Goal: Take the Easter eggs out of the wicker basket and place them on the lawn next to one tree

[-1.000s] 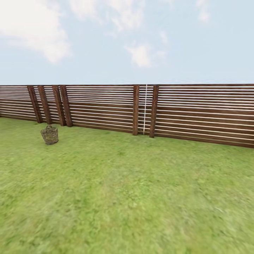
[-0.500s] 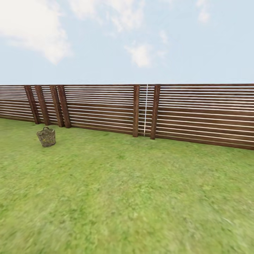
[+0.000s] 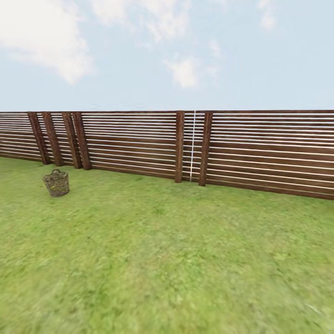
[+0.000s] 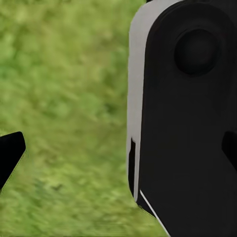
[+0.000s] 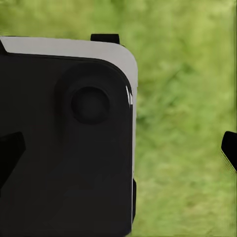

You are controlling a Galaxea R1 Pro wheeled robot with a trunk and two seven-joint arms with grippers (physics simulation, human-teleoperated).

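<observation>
Both hands are hanging over grass, each seen from its own wrist camera. On the left hand (image 4: pixel 121 153) one dark fingertip (image 4: pixel 10 153) is poking in at one edge of the picture and another at the opposite edge, so the fingers are spread wide with nothing between them except a black and white-edged robot body part (image 4: pixel 187 118) lying behind. Likewise, the right hand (image 5: pixel 121 153) is showing a dark tip (image 5: pixel 10 150) at one edge and a second tip at the far edge — fingers wide apart, gripping nothing — with a similar black and white housing (image 5: pixel 74 138) sitting beneath.

From the head camera, the wicker basket (image 3: pixel 56 183) is standing upright on the lawn (image 3: pixel 176 260), far off to the left and close to the fence. It is sitting with its mouth facing up and its narrower base on the grass, its small loop handle rising from the rim. Faint yellowish specks are showing through the weave, but at this distance I cannot tell what is lying inside.

Behind it, a brown slatted wooden fence (image 3: pixel 139 144) is running across the whole width of the garden, with thick upright posts (image 3: pixel 179 146) breaking the horizontal slats. Above the fence, pale blue sky (image 3: pixel 185 55) with soft white clouds is filling the upper part of the scene.
</observation>
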